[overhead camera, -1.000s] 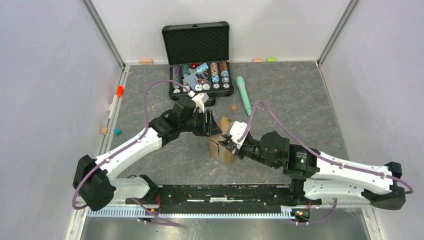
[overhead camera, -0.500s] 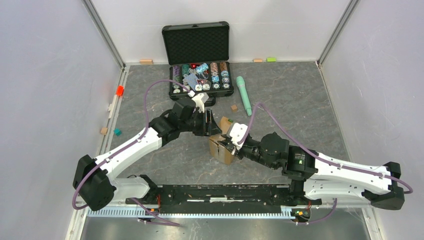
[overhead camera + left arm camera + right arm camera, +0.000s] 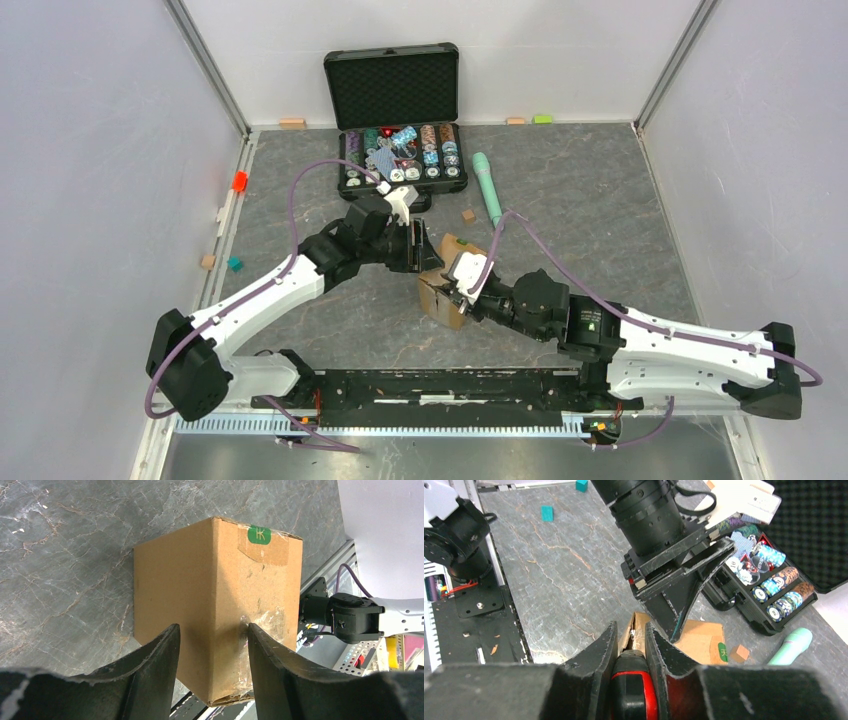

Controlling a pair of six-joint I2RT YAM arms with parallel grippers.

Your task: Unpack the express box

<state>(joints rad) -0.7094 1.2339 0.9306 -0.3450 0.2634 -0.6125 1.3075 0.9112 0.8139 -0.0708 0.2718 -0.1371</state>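
Express box (image 3: 443, 296): brown taped carton, mid-desk (image 3: 600, 200), between both arms; left gripper (image 3: 210, 630): jaws spread, flanking its corner edge; right gripper (image 3: 630, 629): jaws pinching red-and-black tool (image 3: 634, 680), just beside carton.

right gripper (image 3: 630, 632) with jaws closed on a red and black tool (image 3: 634, 690), express box (image 3: 699, 640) just beyond on the grey surface (image 3: 564, 580), left gripper (image 3: 675, 622) tips at the box, chip case (image 3: 774, 597) behind the box, teal cylinder (image 3: 791, 647) and brown cube (image 3: 739, 653) right of the box
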